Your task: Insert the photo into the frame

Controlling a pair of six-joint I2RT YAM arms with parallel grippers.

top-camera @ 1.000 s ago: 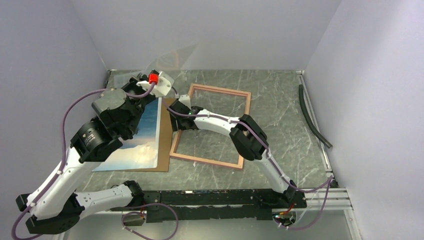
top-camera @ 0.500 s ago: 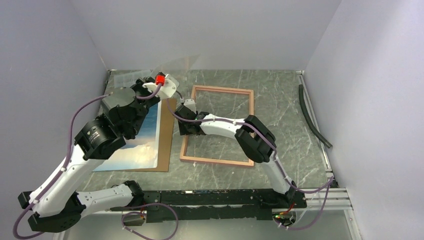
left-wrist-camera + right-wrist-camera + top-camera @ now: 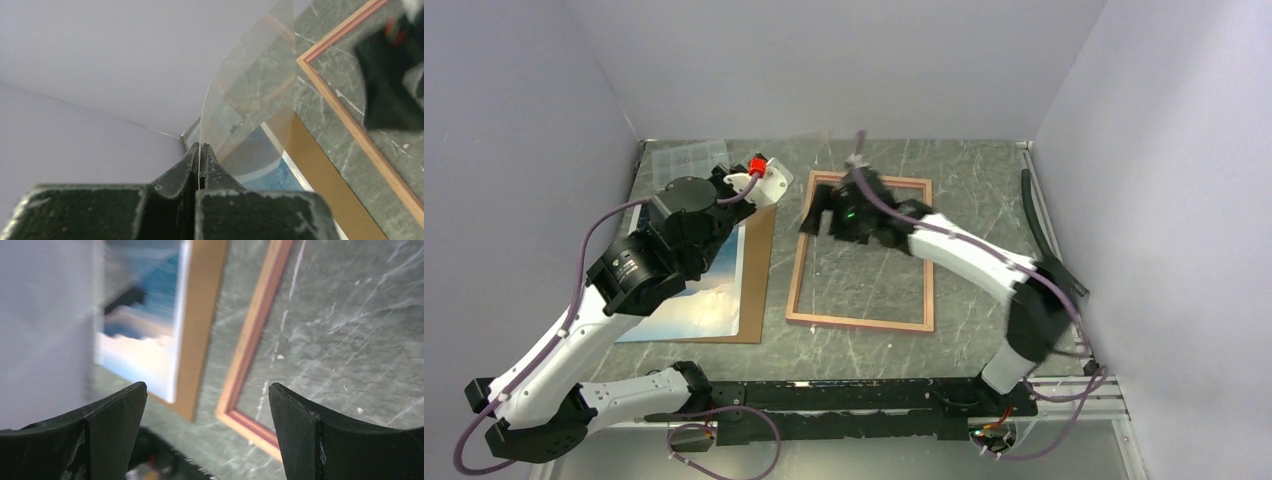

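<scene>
While the left claw [image 3: 199,148] is pinching the edge of a thin clear plastic sheet [image 3: 245,85], its fingers pressed shut on it, the sheet is bowing upward in a glossy curve at the far left of the counter [image 3: 984,180]. The counter's surface is showing green-grey marbling with white veins. The right claw [image 3: 207,387] is hanging wide apart with nothing between its dark wedge-shaped fingers, hovering over the far left corner of the frame [image 3: 859,322]. That frame, a slim rectangle of tan-pink rails, is lying flat near the middle of the counter, its opening showing the bare marbled surface. Left of it, the photo [image 3: 709,295] is lying face up, blue sea and pale cloud showing. It is resting on a flat brown backing board [image 3: 759,285], whose right strip is sticking out beside the print. A narrow strip of counter is showing between the board and the frame.
</scene>
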